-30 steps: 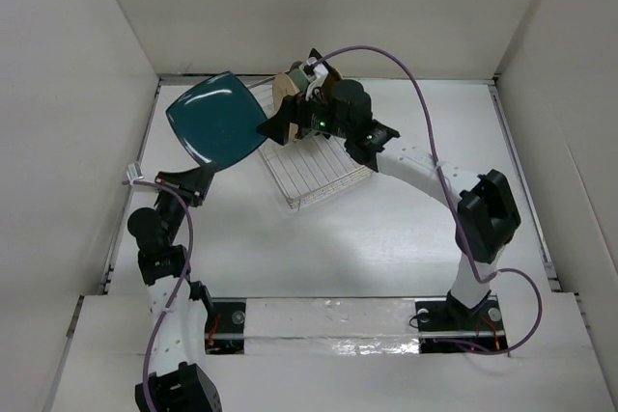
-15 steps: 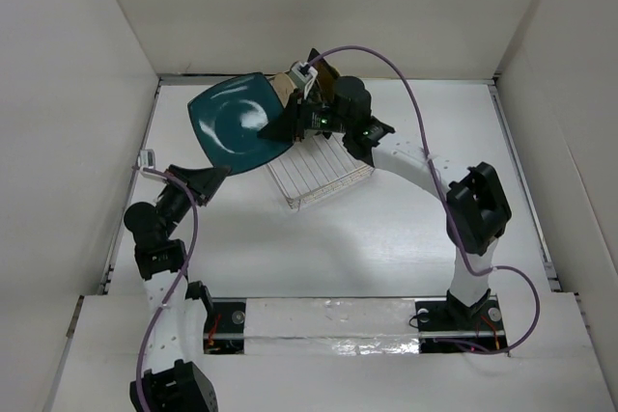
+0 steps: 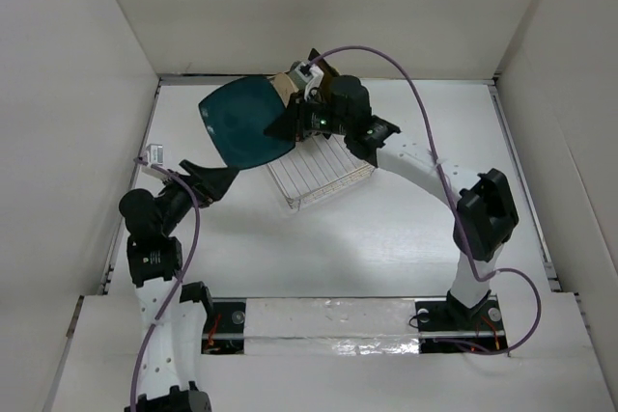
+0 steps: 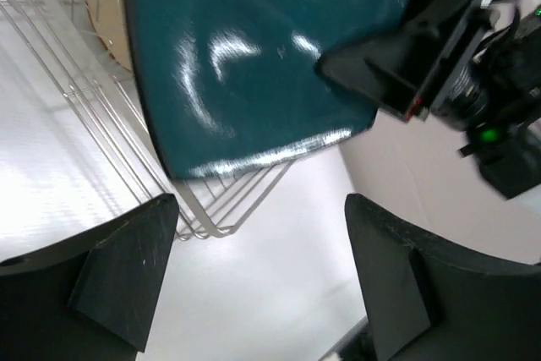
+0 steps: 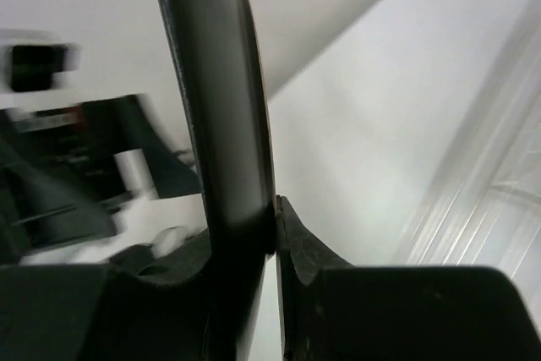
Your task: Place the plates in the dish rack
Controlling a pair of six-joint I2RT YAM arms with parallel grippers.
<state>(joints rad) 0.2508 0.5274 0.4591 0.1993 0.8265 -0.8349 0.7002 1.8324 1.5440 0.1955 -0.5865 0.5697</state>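
The white table [image 3: 386, 238] was closed in by plain white walls [image 3: 338, 7] on its left, far and right sides, and its top had a faint sheen. The dish rack [image 3: 319, 173], a rectangle of silver wire, sat directly on it toward the far middle, turned askew so that one corner pointed at the near edge. Along that near edge ran a glossy white strip [image 3: 328, 320], where the left arm base [image 3: 210, 317] and the right arm base [image 3: 468, 314] were fixed, well apart.
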